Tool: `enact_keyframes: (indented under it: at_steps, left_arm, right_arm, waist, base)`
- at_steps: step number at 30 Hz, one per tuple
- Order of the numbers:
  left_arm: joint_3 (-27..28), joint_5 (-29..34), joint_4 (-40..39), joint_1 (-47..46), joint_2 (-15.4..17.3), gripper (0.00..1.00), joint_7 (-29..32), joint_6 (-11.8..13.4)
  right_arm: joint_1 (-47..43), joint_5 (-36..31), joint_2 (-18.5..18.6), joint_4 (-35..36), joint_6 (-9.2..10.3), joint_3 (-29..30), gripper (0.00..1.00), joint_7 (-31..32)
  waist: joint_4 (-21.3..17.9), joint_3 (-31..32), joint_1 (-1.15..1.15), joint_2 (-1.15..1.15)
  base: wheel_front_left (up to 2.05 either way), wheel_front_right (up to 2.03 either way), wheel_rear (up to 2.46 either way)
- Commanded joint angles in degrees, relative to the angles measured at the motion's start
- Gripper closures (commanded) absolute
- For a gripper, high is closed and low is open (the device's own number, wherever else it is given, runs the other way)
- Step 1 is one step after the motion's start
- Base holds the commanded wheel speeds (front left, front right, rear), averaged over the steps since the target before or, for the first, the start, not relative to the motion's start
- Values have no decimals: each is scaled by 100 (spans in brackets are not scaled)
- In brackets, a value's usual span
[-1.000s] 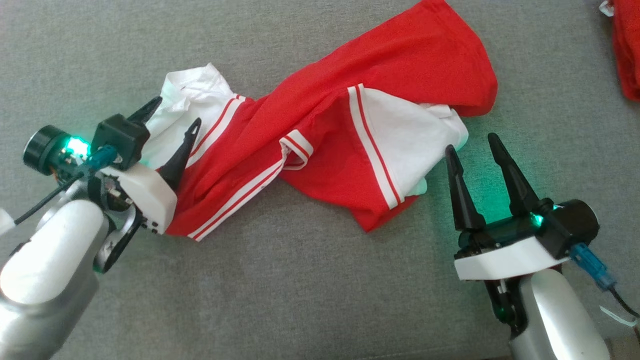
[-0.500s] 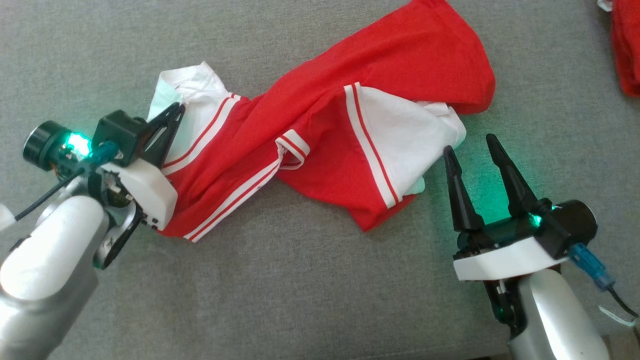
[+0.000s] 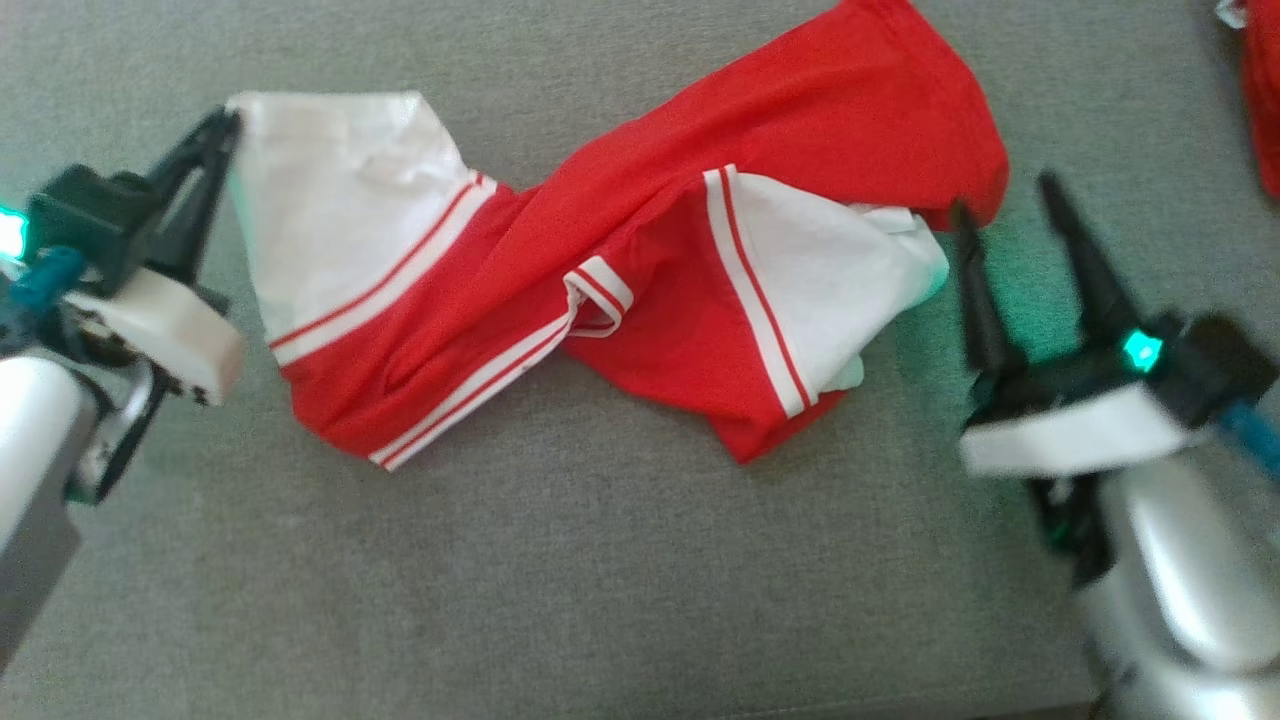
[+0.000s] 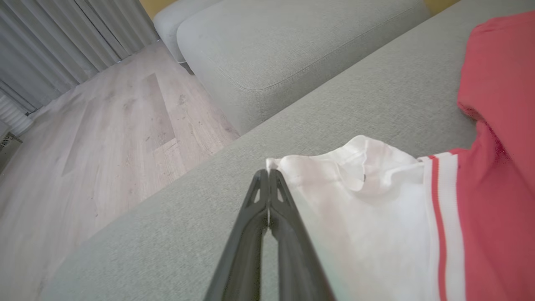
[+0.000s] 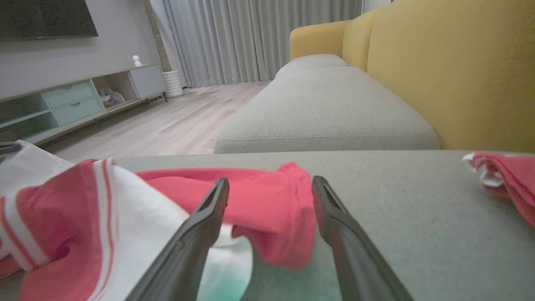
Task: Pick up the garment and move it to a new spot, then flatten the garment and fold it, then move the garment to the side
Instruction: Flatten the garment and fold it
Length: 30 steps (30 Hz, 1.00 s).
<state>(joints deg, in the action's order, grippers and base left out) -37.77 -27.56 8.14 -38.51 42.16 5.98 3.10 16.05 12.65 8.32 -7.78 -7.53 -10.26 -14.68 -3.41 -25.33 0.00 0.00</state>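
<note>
A red and white garment (image 3: 660, 240) lies rumpled across a grey cushion (image 3: 600, 580). The left gripper (image 3: 228, 120) is pinched closed on the garment's white corner at its left end. The right gripper (image 3: 1003, 197) hovers just beside the garment's right end, fingers spread wide, holding nothing. Another red cloth (image 3: 1262, 90) lies well apart, far right.

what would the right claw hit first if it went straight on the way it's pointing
Probably the garment: its red fold lies just ahead of the open right claw, though depth is unclear.
</note>
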Motion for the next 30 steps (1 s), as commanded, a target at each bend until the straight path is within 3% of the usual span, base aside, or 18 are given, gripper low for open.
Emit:
enact_keyframes:
  at_steps: [1,5,7,15,21,28,30]
  left_arm:
    - [388,68,-232,-236,407,100,-8,83]
    - [494,101,-385,-330,534,100,-30,157]
    - [510,115,-406,-375,536,100,-45,169]
    - [388,238,-387,-752,347,100,-96,53]
    - [217,322,-219,-1000,118,100,-169,-90]
    - [102,358,19,-1159,-4,100,-254,-211]
    - [84,358,70,-1175,-13,100,-273,-230]
  right_arm:
    - [448,119,368,-133,4,-142,0,-30]
    - [1471,479,1072,-908,4,-395,0,581]
    - [1732,627,1227,-1069,4,-487,0,788]
    - [3310,1971,2197,-2073,4,-2010,0,1866]
    - [3955,2565,2604,-2742,4,-2979,0,2210]
    - [4334,3159,2928,-2930,4,-4001,0,2230]
    - [4421,3256,2985,-2970,4,-4282,7,2213]
  waist:
    - [42,-31,0,0]
    - [187,-116,0,0]
    - [242,-147,0,0]
    - [683,-425,0,0]
    - [995,-619,0,0]
    - [1123,-686,0,0]
    - [1121,-680,0,0]
  base:
    - [0,0,0]
    - [0,0,0]
    - [0,0,0]
    - [0,0,0]
    - [0,0,0]
    - [0,0,0]
    - [0,0,0]
